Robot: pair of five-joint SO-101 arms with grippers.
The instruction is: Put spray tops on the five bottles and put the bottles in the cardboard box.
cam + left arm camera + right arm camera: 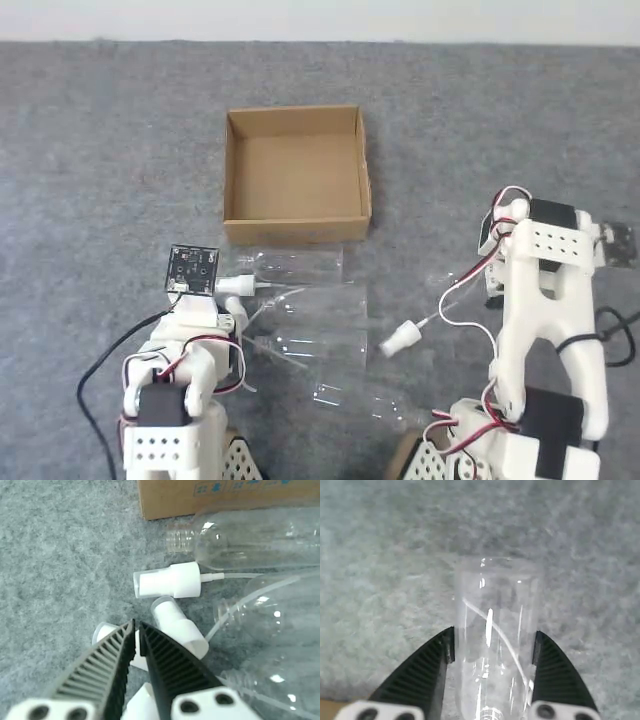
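The open cardboard box (297, 230) stands at the table's middle back with nothing in it. Several clear bottles (310, 345) lie on their sides in front of it. My left gripper (136, 625) is shut with nothing in it, just above loose white spray tops (170, 580) (182, 627). Beside them lie uncapped bottles (250, 535) (270, 615). My right gripper (493, 640) is shut on a clear bottle (495, 605), one jaw against each side, and a thin tube shows inside the bottle. Another spray top (400, 338) lies left of the right arm (545, 290), its tube pointing toward that arm.
Grey carpet (110, 160) covers the table, with free room left of the box and along the back. The box's side wall (200, 495) stands close beyond the left gripper's spray tops. Loose cables (100, 370) hang by the left arm's base.
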